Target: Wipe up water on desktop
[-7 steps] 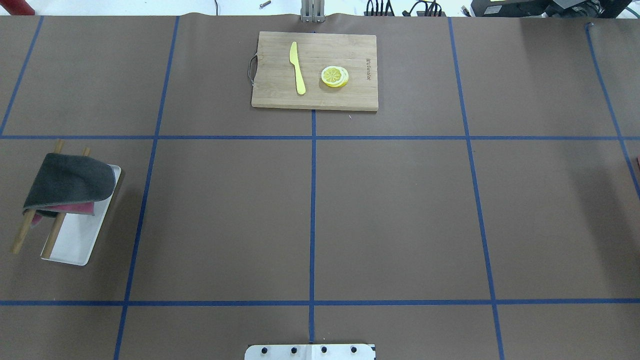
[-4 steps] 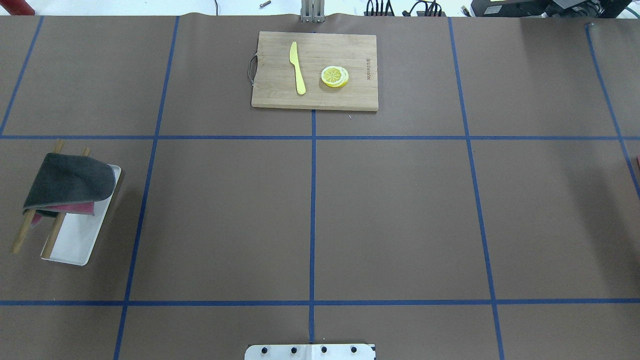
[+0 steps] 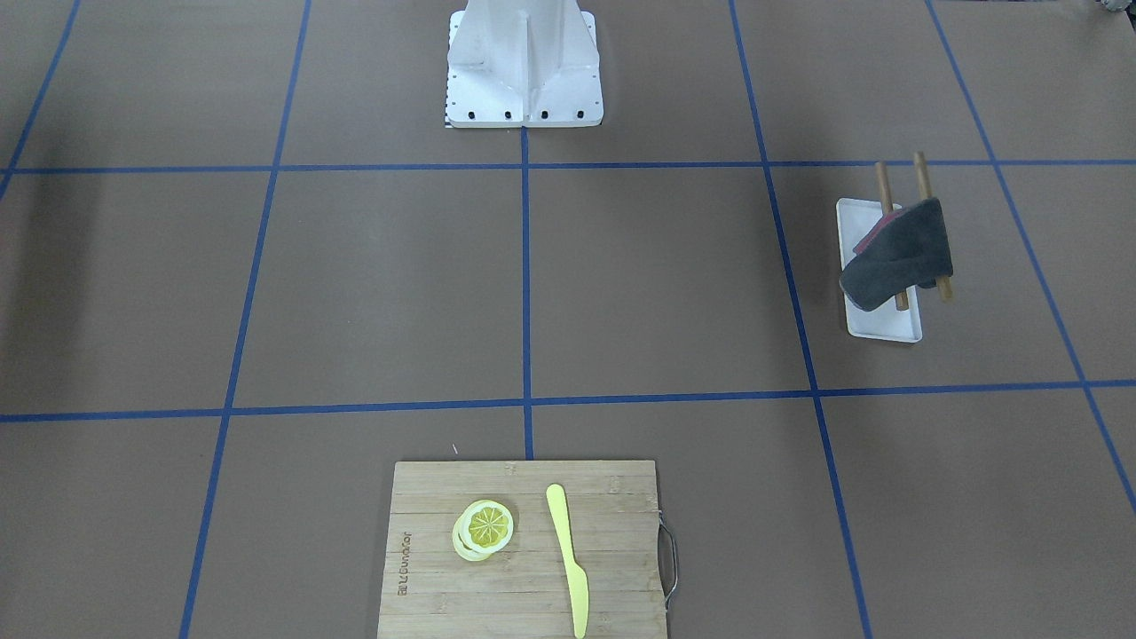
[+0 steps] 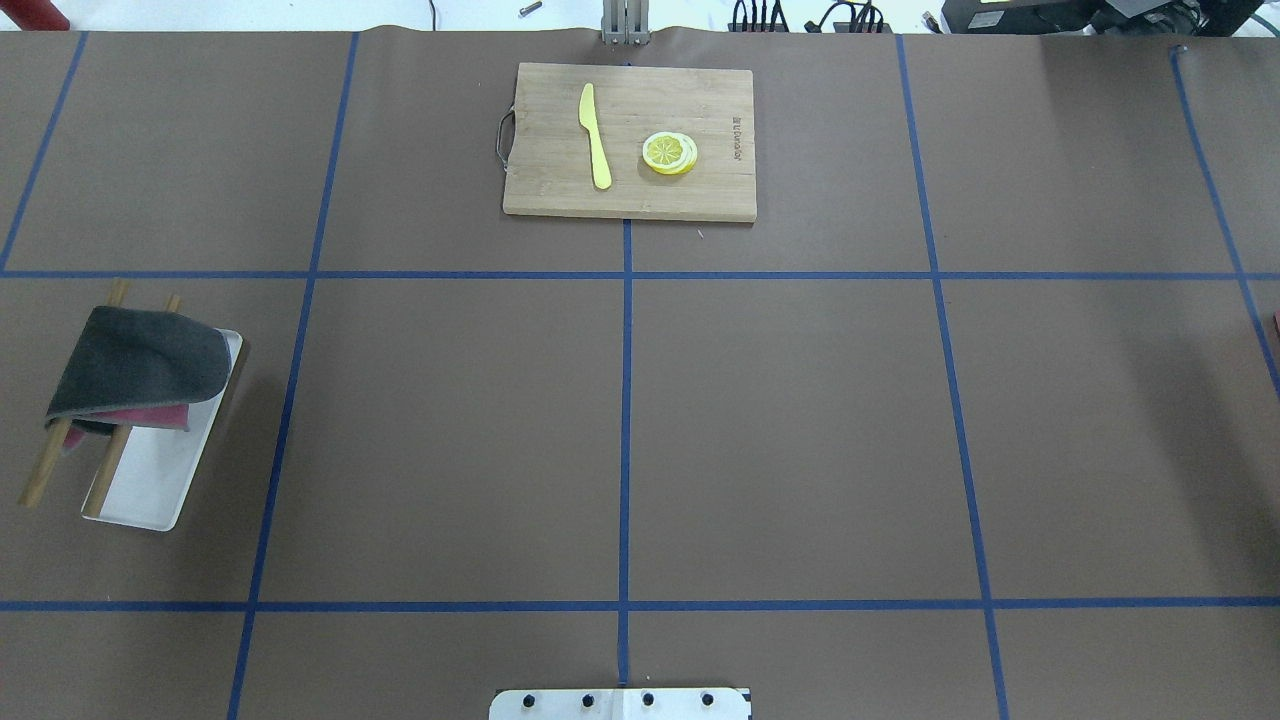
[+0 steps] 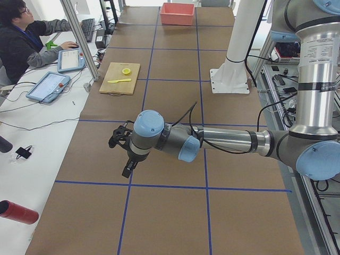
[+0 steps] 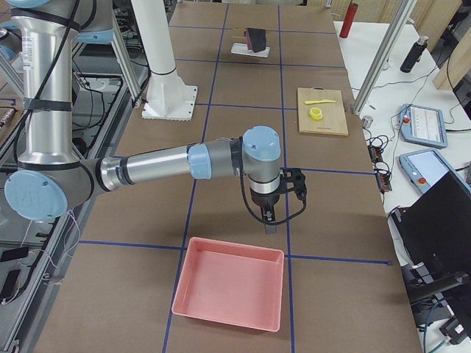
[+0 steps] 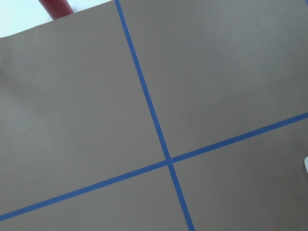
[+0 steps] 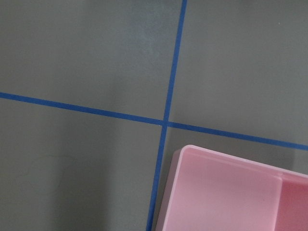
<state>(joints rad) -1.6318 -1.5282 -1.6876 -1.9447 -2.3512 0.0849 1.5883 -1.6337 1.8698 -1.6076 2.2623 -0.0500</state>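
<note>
Status at that frame:

- Bench (image 4: 780,430): brown top with a blue tape grid, filling the overhead and front views. Neither arm showed in those two views.
- Left tool (image 5: 127,171): seen only from the left side camera, pointing down over the bench near a tape line. Couldn't tell how far open it was, but it had hold of nothing. Its wrist cam showed brown surface, a tape crossing (image 7: 168,160), and a red cylinder and a strip of white surface at the top edge.
- Right tool (image 6: 270,226): seen only from the right side camera, pointing down just beside the far rim of a pink bin (image 6: 232,290). Same problem, couldn't tell its opening, but it was holding nothing. Its wrist cam caught a corner of the bin beside another tape crossing.
- White tray (image 4: 160,480) sat on the robot's left side of the bench. Two wooden rods (image 4: 40,480) lay across it, with a dark grey cloth (image 4: 140,365) draped over them and a red cloth (image 4: 160,415) showing under the grey one.
- Cutting board (image 4: 630,140) sat at the far middle edge, carrying a yellow knife (image 4: 596,135) and lemon slices (image 4: 669,153), near each other but apart.
- Robot base (image 3: 524,71) stood on the centre tape line.
</note>
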